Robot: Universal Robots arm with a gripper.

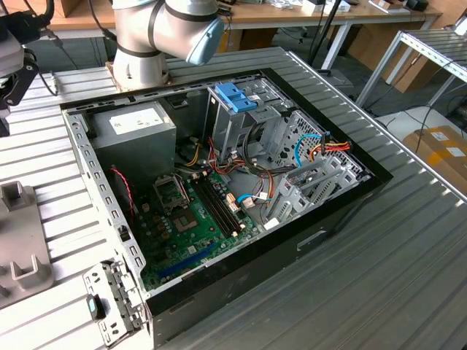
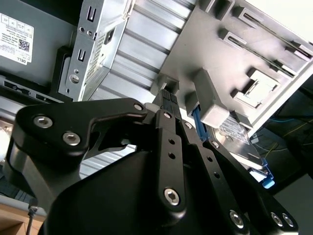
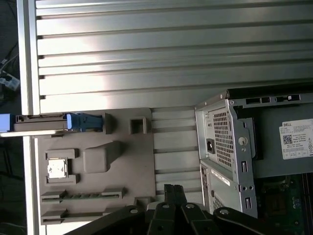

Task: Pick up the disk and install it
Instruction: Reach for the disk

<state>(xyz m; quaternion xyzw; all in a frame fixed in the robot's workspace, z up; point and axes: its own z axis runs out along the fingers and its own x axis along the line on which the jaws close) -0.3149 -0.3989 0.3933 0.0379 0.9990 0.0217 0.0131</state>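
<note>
the disk [image 3: 44, 124] stands on edge, slotted in the grey tray [image 3: 132, 166].

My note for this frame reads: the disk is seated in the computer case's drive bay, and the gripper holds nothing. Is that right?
Not quite. The disk is not in the computer case. It stands on edge in the grey fixture tray on the table beside the case, as the first wrist view shows. The rest holds: the gripper holds nothing.
</note>
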